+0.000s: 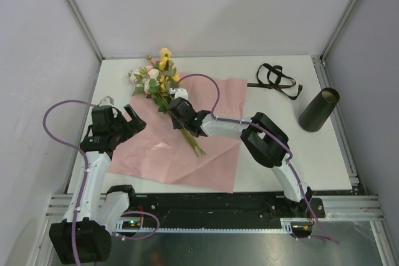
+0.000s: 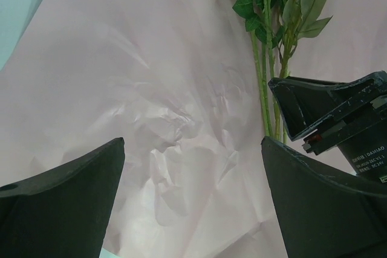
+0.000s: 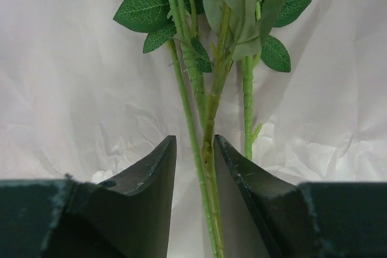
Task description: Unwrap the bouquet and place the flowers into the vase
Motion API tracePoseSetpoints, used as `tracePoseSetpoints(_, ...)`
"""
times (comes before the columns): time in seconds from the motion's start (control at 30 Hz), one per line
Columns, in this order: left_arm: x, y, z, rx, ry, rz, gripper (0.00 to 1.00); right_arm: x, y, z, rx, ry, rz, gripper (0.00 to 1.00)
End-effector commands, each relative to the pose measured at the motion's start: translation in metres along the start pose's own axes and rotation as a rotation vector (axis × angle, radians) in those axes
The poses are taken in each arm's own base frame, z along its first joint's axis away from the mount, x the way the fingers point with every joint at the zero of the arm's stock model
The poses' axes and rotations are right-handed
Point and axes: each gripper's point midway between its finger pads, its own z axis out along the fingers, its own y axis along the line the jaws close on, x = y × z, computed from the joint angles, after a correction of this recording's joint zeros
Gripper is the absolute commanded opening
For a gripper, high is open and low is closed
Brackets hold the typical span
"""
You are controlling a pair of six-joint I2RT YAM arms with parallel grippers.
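The bouquet lies unwrapped: its pink paper (image 1: pixel 209 160) is spread flat on the table and the black ribbon (image 1: pixel 277 80) lies apart at the back right. The flowers (image 1: pixel 156 79) rest on the paper with the blooms to the back left and the stems (image 3: pixel 208 167) running toward me. My right gripper (image 3: pixel 195 140) straddles two stems with its jaws narrowed. The right finger touches a stem, a gap shows on the left, and a third stem lies outside. My left gripper (image 2: pixel 192 143) hovers wide open over the paper (image 2: pixel 151 77), left of the stems (image 2: pixel 266 89). The dark vase (image 1: pixel 318 109) stands at the far right.
White walls close in the table at the back and both sides. The right arm's forearm (image 1: pixel 267 138) reaches across the paper's right part. In the left wrist view the right gripper (image 2: pixel 329 110) sits close on the right. A metal rail (image 1: pixel 218 207) runs along the near edge.
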Motion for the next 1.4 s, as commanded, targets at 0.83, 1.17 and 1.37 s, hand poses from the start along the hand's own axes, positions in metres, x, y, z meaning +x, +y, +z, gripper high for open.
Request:
tracePoseSetpoints(0.83,-0.004,0.003,-0.001,-0.014,-0.021,-0.021,1.0,-0.026,0.002,0.008,-0.037,-0.007,0.014,0.32)
tracePoseSetpoints(1.17,-0.004,0.002,-0.001,-0.014,-0.022,-0.021,1.0,-0.023,0.001,0.013,-0.029,-0.003,0.02,0.28)
tracePoseSetpoints(1.37,-0.005,0.003,-0.002,-0.016,-0.024,-0.02,1.0,-0.037,-0.001,0.006,-0.017,-0.039,0.019,0.07)
